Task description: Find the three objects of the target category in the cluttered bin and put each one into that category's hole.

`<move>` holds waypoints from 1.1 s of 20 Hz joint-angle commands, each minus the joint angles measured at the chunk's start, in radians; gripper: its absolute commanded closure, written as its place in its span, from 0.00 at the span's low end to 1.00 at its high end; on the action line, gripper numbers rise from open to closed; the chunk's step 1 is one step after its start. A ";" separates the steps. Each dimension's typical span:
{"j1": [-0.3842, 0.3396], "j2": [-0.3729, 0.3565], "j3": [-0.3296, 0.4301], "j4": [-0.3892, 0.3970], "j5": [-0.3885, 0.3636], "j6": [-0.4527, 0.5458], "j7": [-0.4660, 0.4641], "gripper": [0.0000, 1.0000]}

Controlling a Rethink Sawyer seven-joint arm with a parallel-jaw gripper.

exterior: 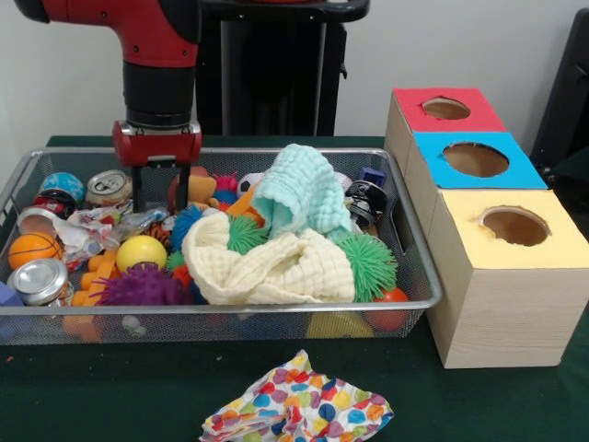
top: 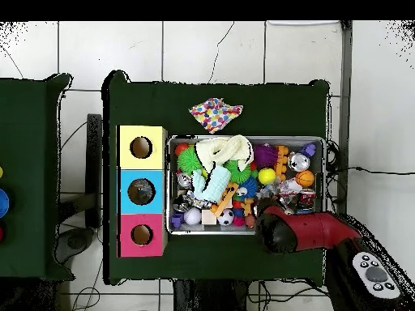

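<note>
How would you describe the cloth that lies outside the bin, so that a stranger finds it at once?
Start at the wire bin on the green table. On the table just outside its long side, away from the robot, lies a crumpled cloth. It alone is white with many-coloured spots; the cloths inside are plain.

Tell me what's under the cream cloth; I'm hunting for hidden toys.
Green spiky balls poke out beside and under the cream cloth, with a mint cloth on top. Anything beneath its middle is covered.
</note>
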 commanded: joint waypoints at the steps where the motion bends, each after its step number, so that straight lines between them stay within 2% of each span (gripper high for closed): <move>1: 0.014 0.072 -0.004 -0.130 0.005 -0.015 0.106 0.00; 7: 0.009 0.116 0.000 -0.182 -0.006 -0.021 0.090 0.00; 13: -0.036 0.079 0.022 -0.175 -0.009 0.031 0.033 0.00; 22: -0.076 0.062 0.054 -0.174 -0.011 0.070 -0.019 0.00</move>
